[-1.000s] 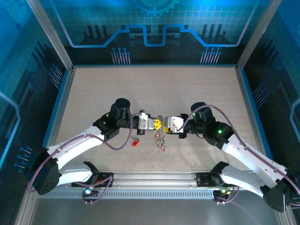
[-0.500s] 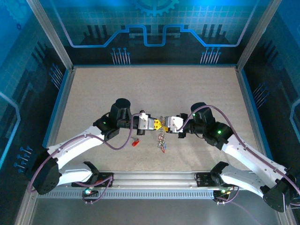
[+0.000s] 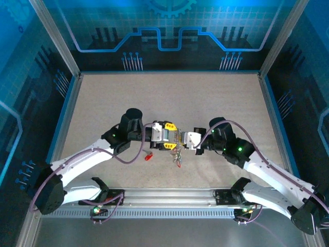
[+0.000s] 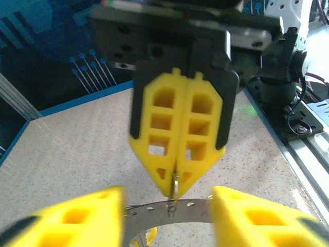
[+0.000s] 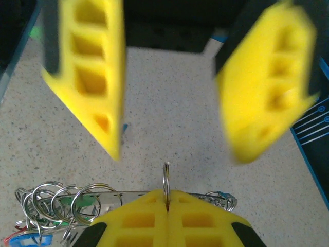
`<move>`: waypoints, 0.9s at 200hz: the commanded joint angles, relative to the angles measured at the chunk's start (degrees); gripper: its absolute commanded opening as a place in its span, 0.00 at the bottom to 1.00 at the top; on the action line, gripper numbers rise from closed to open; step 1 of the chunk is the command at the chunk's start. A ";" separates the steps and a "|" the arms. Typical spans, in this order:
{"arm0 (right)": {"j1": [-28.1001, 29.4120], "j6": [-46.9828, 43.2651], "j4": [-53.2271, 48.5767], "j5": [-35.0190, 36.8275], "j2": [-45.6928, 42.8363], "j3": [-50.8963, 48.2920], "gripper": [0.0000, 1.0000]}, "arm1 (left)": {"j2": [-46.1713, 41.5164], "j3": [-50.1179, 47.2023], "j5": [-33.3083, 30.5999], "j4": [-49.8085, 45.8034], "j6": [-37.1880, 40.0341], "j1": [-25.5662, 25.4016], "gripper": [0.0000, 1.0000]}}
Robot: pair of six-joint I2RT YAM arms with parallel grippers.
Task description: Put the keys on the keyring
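Near the middle of the table (image 3: 154, 98), in the top view, we see the two arms meeting tip to tip, the left gripper (image 3: 172, 137) facing the right gripper (image 3: 184, 138) with very little space between them. We find the left gripper's yellow fingers (image 5: 87, 77) spread wide apart and holding nothing; from its own wrist camera they sit low at either side of the frame, and the left gripper (image 4: 167, 206) straddles the other arm's tip without touching it. We see the right gripper (image 4: 172, 191) closed, its two yellow fingers pressed flat together, and between their tips it pinches a small wire ring (image 5: 166, 177) that stands upright on edge. Just beneath that pinch runs the keyring (image 4: 193, 206), which shows to us as a curved grey metal band dotted with small holes; whether the wire ring is threaded onto it we cannot tell. In the right wrist view the right gripper (image 5: 167, 199) lies at the bottom edge, and to its left we see the keys (image 5: 51, 206) as a crowd of silver loops with a blue and a red tag at the corner. From above, that bunch sits just below the two tips, and one loose red-tagged key (image 3: 149, 156) lies on the table to its left, apart from it.
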 commanded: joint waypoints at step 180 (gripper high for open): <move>5.55 -18.10 8.47 6.12 -14.05 -5.88 0.00 | 11.42 5.14 -20.31 -42.23 -71.33 9.91 0.59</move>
